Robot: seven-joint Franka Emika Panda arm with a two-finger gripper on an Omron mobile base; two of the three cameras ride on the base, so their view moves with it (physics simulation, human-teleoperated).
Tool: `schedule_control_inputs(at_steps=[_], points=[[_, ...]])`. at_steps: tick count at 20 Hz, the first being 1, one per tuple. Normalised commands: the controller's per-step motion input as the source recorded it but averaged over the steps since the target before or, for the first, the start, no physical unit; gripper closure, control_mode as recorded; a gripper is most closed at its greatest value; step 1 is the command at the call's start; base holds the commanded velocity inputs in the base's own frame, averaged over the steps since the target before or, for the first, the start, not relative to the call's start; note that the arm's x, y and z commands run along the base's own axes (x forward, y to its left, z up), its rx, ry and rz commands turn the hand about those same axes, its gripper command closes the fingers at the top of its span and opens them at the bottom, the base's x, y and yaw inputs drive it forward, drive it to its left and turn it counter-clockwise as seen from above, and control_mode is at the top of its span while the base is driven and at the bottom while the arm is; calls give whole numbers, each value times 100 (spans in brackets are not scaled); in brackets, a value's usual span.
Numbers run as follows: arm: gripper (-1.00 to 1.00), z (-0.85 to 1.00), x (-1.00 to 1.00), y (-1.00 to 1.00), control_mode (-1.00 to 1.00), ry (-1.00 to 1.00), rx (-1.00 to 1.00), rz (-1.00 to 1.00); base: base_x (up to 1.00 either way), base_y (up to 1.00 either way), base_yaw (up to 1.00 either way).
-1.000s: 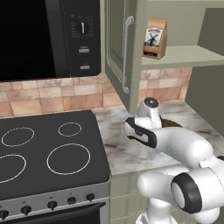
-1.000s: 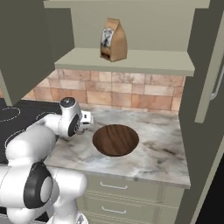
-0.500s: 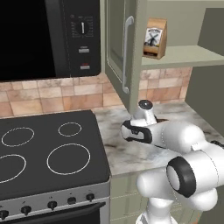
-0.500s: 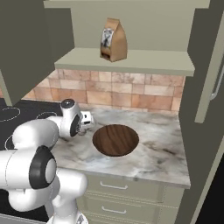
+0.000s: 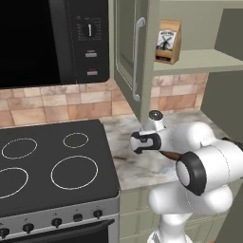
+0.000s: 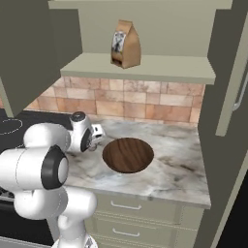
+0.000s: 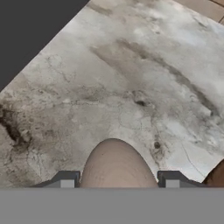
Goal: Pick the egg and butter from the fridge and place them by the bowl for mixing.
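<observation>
Egg (image 7: 114, 164) sits between the two dark finger tips of the gripper (image 7: 117, 178) in the hand view, pale beige-brown, rounded end pointing away over the marble counter (image 7: 131, 87); the claw is closed on it, jaws standing roughly egg-wide apart. Judgement: this is the set-down stage for the egg, with the butter yet to come. A sliver of dark brown at the lower right edge of the hand view looks like the rim of the bowl (image 7: 217, 176), so the drop spot is just beside it. From the right base view, the gripper (image 6: 97, 137) hangs low over the counter, left of the wooden bowl (image 6: 128, 154), near but apart. To do it well: lower until the egg is touching the stone before letting go, part the jaws slowly, and lift straight out, since an oval may roll on a flat top. Keep clear of the cooktop (image 5: 47, 161) edge on the far side. Farther back, a brown paper bag (image 6: 125, 44) stands on the shelf, well apart from the work.
</observation>
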Motion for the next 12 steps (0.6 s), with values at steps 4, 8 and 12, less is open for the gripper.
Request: schedule_control_inputs(at_steps=[4, 8, 12], points=[[100, -21, 12, 0, -100, 0, 0, 11, 0, 0, 0], [100, -14, 25, 0, -100, 0, -1, 8, 0, 0, 0], [100, -16, 20, 2, -100, 2, 0, 2, 0, 0, 0]])
